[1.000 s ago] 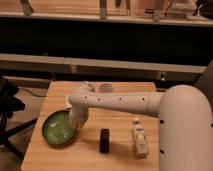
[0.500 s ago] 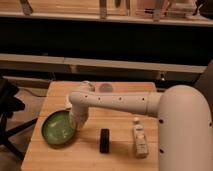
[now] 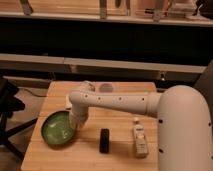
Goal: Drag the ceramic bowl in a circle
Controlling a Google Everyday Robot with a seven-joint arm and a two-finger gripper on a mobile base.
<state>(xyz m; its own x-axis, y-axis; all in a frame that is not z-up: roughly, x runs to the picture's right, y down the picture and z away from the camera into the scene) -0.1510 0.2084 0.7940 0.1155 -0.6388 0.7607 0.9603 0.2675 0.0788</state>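
Nothing has really moved; the green ceramic bowl (image 3: 57, 131) sits on the bench (image 3: 120, 127) as before. The gripper (image 3: 76, 124) is at the bowl's rim; I cannot tell its grip.

We can read no words, numbers or brand marks here. The small pale bottle (image 3: 139, 142) on the wooden table (image 3: 120, 160) bears nothing we can make out, nor does the black block (image 3: 104, 140) or the white arm (image 3: 120, 102). The gripper (image 3: 76, 122) is at the right rim of the ceramic bowl (image 3: 56, 130).
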